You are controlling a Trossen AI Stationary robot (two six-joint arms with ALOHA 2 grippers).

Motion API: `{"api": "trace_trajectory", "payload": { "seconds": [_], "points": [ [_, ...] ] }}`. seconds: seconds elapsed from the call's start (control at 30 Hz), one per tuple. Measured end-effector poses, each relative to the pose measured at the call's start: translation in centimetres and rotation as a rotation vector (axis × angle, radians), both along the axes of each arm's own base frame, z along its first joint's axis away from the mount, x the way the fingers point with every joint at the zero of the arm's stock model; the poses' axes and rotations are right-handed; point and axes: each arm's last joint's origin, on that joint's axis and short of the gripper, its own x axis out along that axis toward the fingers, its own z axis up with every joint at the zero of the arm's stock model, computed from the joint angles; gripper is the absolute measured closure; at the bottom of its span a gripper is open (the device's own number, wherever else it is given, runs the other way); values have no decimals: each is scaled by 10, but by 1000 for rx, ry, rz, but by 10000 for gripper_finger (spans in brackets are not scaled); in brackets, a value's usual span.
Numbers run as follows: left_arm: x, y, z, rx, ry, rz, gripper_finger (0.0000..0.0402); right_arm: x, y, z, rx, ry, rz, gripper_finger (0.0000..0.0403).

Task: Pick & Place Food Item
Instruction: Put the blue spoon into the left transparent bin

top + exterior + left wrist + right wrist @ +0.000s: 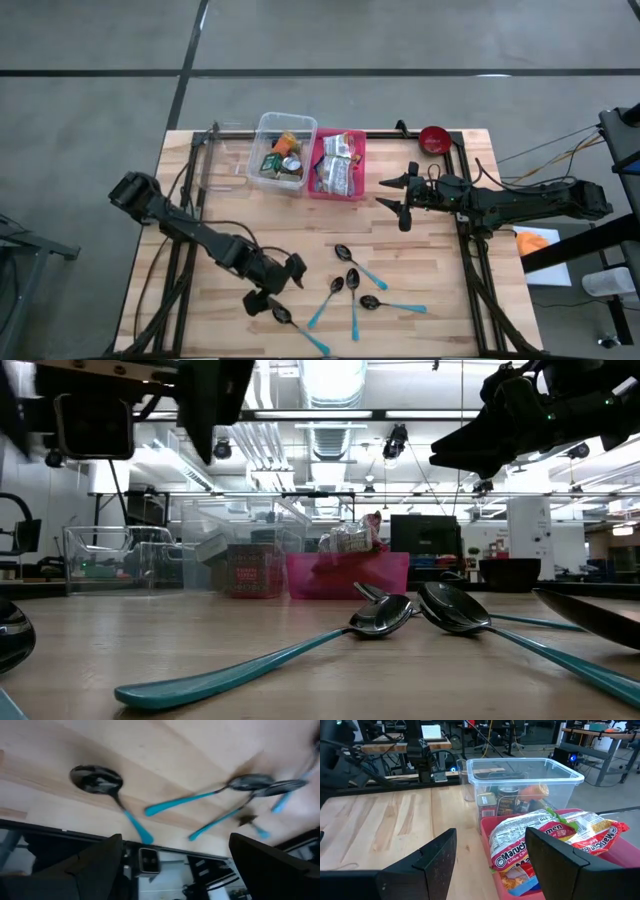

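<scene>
1. High view is showing me the food: crinkled ramen noodle packets (338, 165) are lying piled in the pink plastic bin (357, 150) at the far middle of the wooden table (420, 270), and small tins and cartons (283, 160) are sitting in the clear plastic tub (268, 128) touching the bin's left side.
2. I am seeing the right gripper (392, 193) hovering just right of the pink bin, its fingers standing apart with nothing between them; in the right wrist view the packets (545, 832) are lying just past those fingers (555, 857).
3. I am watching the left gripper (272, 283) hanging over the near-left part of the table, jaws spread wide and empty, above one teal-handled metal spoon (298, 328).
4. Four more teal-handled spoons (352, 285) are lying loosely grouped in the near middle, well apart from the bins.
5. I am also noting a small red bowl (434, 139) resting at the far right corner, beside the black frame rail.
</scene>
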Motion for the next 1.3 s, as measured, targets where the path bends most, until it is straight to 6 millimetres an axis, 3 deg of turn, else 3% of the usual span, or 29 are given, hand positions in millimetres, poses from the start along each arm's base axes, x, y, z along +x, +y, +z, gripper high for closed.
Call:
{"api": "trace_trajectory", "payload": {
  "seconds": [0.23, 0.47, 0.97, 1.3],
  "points": [
    [-3, -25, -10, 33, -68, -160, 32, 0, 0, 0, -1, 0, 0, 168],
    [-20, -47, -11, 131, -123, -324, 32, 0, 0, 0, 1, -1, 0, 168],
    [-33, -41, -20, 462, -157, -779, 31, 0, 0, 0, 0, 0, 0, 168],
    [-43, -30, -26, 597, -23, -805, 31, 0, 0, 0, -1, 0, 0, 168]
  ]
}}
